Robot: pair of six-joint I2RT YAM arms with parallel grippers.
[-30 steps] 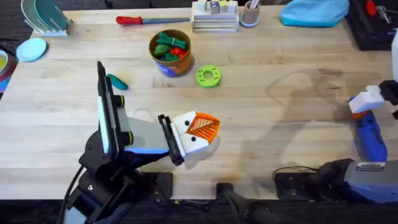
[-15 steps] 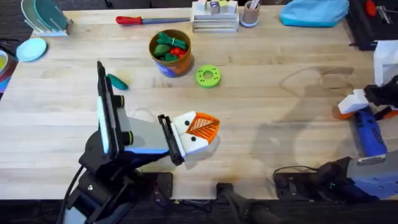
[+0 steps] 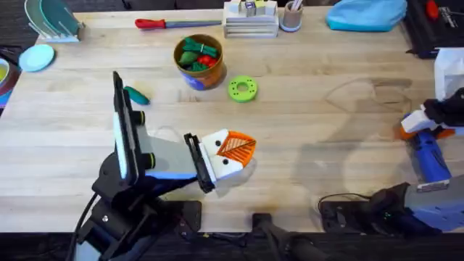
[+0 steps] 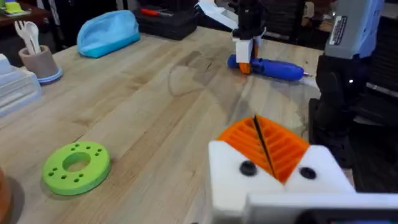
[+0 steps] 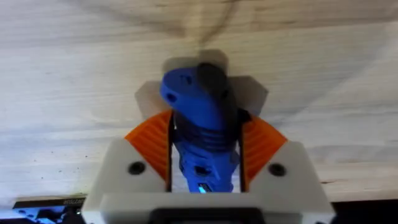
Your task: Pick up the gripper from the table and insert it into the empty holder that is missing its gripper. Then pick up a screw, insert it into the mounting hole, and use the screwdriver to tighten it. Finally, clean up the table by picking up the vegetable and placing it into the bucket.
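Note:
The blue screwdriver [image 3: 429, 159] lies on the table at the far right. My right gripper [image 3: 419, 125] stands over its far end, and in the right wrist view its orange pads [image 5: 152, 149] press both sides of the screwdriver [image 5: 199, 99]. My left gripper [image 3: 233, 148] rests low near the table's front middle, orange pads [image 4: 283, 149] shut together on nothing. The dark green vegetable [image 3: 135, 95] lies left of the orange-brown bucket [image 3: 210, 75]. The loose gripper, an empty holder and a loose screw are out of view.
The bucket holds green and red toy vegetables. A lime ring disc [image 3: 242, 89] lies beside it. A red-handled tool [image 3: 163, 23], a white box [image 3: 250, 22], a cup [image 3: 291, 16] and a blue pouch [image 3: 365, 14] line the back edge.
My right gripper swung left and then settled down onto the screwdriver's far end. The left arm and the screwdriver have not moved.

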